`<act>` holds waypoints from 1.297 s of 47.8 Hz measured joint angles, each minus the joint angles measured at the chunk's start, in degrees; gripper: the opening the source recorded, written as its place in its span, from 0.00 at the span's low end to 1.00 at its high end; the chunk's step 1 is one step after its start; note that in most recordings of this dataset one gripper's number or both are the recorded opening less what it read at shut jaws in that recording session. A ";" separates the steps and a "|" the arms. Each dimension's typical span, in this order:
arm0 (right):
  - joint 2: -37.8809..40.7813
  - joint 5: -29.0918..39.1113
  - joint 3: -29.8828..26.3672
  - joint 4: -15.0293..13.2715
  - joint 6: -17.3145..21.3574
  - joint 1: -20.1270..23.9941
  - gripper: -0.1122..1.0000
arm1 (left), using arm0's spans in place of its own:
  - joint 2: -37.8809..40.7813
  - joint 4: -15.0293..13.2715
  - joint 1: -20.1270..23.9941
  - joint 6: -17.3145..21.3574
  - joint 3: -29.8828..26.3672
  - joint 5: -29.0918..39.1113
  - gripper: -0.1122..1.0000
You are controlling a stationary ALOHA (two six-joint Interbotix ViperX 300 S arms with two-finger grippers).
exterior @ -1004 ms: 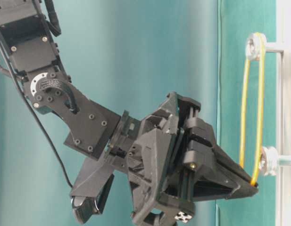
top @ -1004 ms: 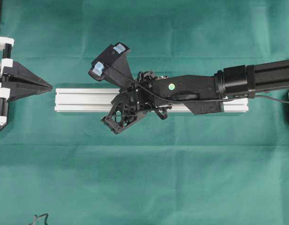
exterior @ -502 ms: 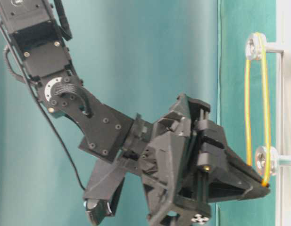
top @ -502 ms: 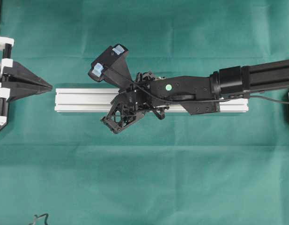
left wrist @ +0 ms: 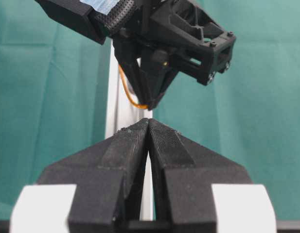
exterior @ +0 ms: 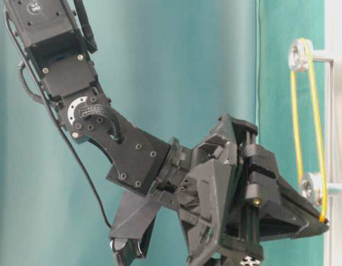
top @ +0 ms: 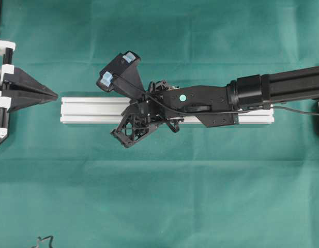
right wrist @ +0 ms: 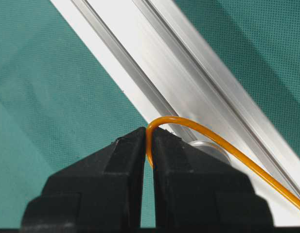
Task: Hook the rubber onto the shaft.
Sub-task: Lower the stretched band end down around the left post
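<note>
The rubber is a thin orange loop hung over the upper shaft on the silver rail. It is stretched down past the lower shaft. My right gripper is shut on its lower end, just below that shaft. In the right wrist view the rubber curves out from between the shut tips of the right gripper, over the shaft. My left gripper sits off the rail's left end, and the left gripper is shut on nothing.
The rail lies lengthwise across the middle of the green cloth. The right arm reaches in over it from the right. A bit of black cable lies at the bottom left corner.
The right gripper has moved down and closer to the rail with the rubber in it. The loop's lower end has gone from just below the lower shaft to a little further down.
</note>
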 measured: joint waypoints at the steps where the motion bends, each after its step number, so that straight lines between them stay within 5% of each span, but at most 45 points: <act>1: 0.00 -0.09 0.00 0.00 0.00 -0.09 0.16 | 0.09 0.00 -0.09 0.00 0.00 0.00 0.10; 36: 0.00 1.05 0.00 0.00 0.00 0.53 0.16 | 0.00 0.00 -0.18 0.00 0.00 0.09 0.10; 62: -3.34 1.41 5.10 0.00 0.18 2.20 0.16 | 0.00 0.00 -0.18 0.00 0.00 0.18 0.10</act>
